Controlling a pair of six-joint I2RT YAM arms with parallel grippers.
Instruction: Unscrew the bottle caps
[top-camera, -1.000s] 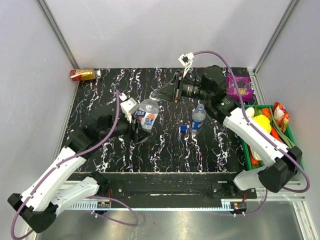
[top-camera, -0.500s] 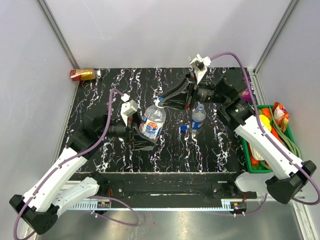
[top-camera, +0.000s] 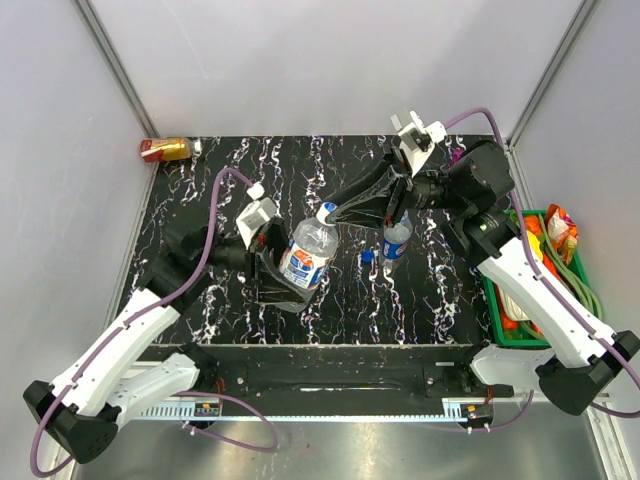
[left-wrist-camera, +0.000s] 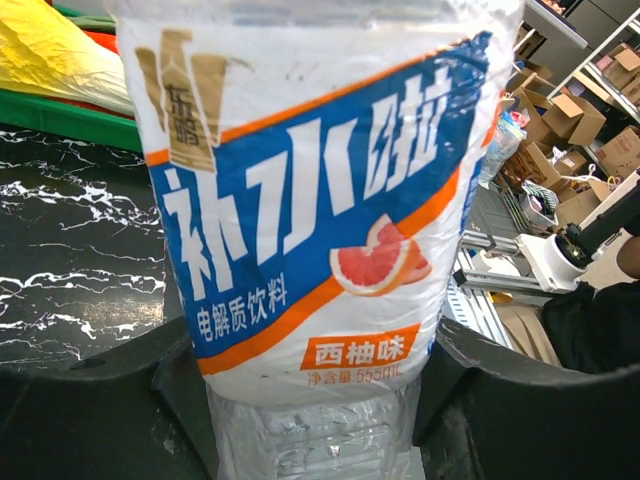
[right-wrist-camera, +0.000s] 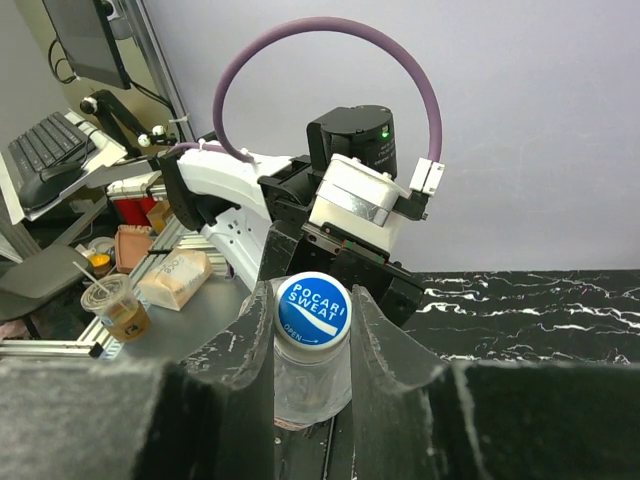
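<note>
Left gripper (top-camera: 285, 275): clamped on the lower body of the labelled bottle (left-wrist-camera: 310, 200). My fingers (left-wrist-camera: 90, 410) press it from both sides.
Labelled bottle: tilted in my grip, with its neck pointing toward my right gripper. It has shifted nearer and to the right since a second ago.
White cap (right-wrist-camera: 312, 308): on the bottle's neck, its blue-printed top facing the right wrist camera.
Right gripper (right-wrist-camera: 312, 325): closed against both sides of the white cap. A second ago it was already closed on the cap, and the arm has since swung right.
Pepsi bottle (top-camera: 396, 238): upright on the table (top-camera: 200, 200), unmoved.
Blue cap (top-camera: 367, 256): lying on the table just beside the Pepsi bottle, unmoved.
Can (top-camera: 165, 149): lying at the far left corner, unchanged.
</note>
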